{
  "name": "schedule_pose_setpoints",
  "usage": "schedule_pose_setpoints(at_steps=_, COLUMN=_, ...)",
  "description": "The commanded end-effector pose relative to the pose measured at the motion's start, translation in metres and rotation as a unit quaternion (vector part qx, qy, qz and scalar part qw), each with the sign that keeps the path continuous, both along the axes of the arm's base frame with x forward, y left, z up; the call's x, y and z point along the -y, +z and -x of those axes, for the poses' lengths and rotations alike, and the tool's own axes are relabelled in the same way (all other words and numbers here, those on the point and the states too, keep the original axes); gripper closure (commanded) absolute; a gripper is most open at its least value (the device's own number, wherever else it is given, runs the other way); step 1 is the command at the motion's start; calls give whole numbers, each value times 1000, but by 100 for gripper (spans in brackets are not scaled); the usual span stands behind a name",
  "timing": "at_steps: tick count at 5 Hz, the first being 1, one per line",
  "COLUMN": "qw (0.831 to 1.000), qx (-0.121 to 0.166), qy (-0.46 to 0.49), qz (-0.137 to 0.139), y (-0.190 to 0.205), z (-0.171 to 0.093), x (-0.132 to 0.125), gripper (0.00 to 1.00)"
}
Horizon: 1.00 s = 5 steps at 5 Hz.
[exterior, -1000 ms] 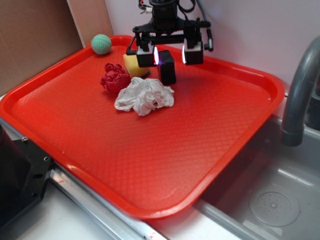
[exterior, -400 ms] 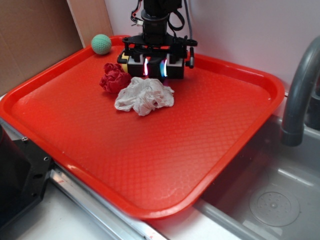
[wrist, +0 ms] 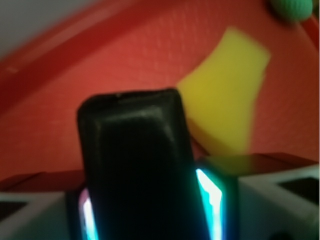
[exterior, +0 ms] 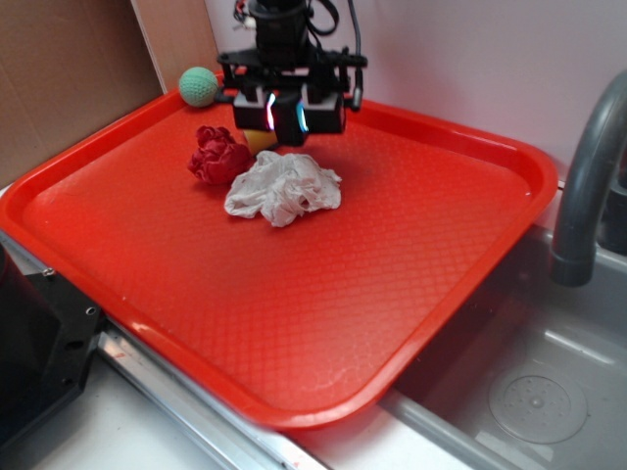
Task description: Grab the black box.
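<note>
The claw (exterior: 285, 111) clenched the small glossy black rectangular box (wrist: 137, 165) between glowing pads, above the red textured plastic tray (exterior: 411, 255), near a blurred yellow sponge block (wrist: 227, 95).

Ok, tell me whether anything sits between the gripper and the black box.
Nothing visible does. The gripper is shut on the black box, its lit pads against both sides. The yellow sponge lies behind the box, outside the grip.
</note>
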<state>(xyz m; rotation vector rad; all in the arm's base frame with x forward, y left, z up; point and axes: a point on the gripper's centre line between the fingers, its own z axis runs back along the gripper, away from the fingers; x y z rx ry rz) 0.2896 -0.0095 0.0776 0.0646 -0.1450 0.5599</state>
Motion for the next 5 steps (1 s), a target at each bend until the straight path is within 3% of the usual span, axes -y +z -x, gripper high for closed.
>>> schedule_pose_setpoints(at_steps=1, qw=964, qx=86, qy=-243, qz=63, y=113, z=41, x=5, gripper=100)
schedule_pose_setpoints(at_steps=2, qw=956, qx=54, qy=-274, qz=89, y=164, z=60, x=1, gripper=100)
schedule_pose_setpoints(at_steps=4, qw=975, qx=-40, qy=-208, qz=68, y=154, z=67, x=-1, gripper=100)
schedule_pose_setpoints(at_steps=5, qw=978, qx=-55, qy=-190, qz=64, y=153, z=65, x=-4, gripper=100)
